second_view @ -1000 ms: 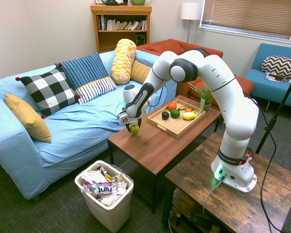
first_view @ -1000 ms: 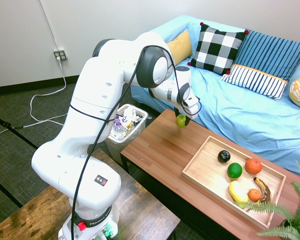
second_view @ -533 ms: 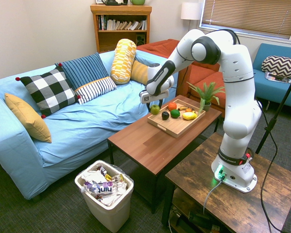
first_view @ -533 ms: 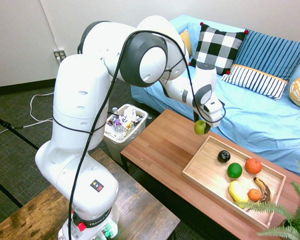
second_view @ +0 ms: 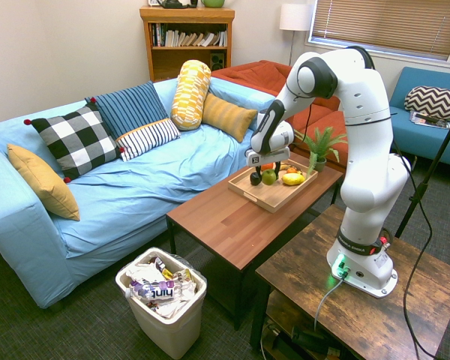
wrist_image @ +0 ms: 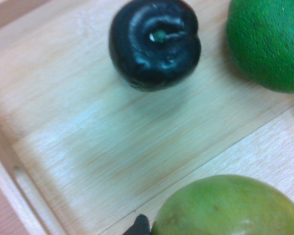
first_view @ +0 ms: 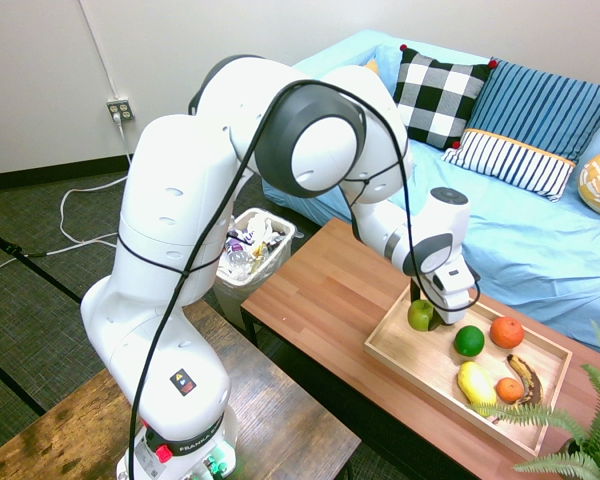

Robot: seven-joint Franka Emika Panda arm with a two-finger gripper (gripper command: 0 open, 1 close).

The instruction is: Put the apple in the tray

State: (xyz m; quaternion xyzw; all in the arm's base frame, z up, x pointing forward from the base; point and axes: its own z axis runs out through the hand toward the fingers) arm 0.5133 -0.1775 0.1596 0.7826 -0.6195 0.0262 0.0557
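Apple [first_view: 420, 315] clenched in the claw [first_view: 426, 318], hanging over the tray [first_view: 400, 350]; beside a black fruit [wrist_image: 154, 43].

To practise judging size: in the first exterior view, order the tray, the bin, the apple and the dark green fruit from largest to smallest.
1. Tray
2. Bin, though it lies farther from the camera and is partly hidden
3. Apple and dark green fruit: they look alike, so no ranking

"FRANKA" faintly, perhaps, on the arm's base ring [first_view: 185, 447], "nut" on a wrapper [second_view: 159, 290] in the bin
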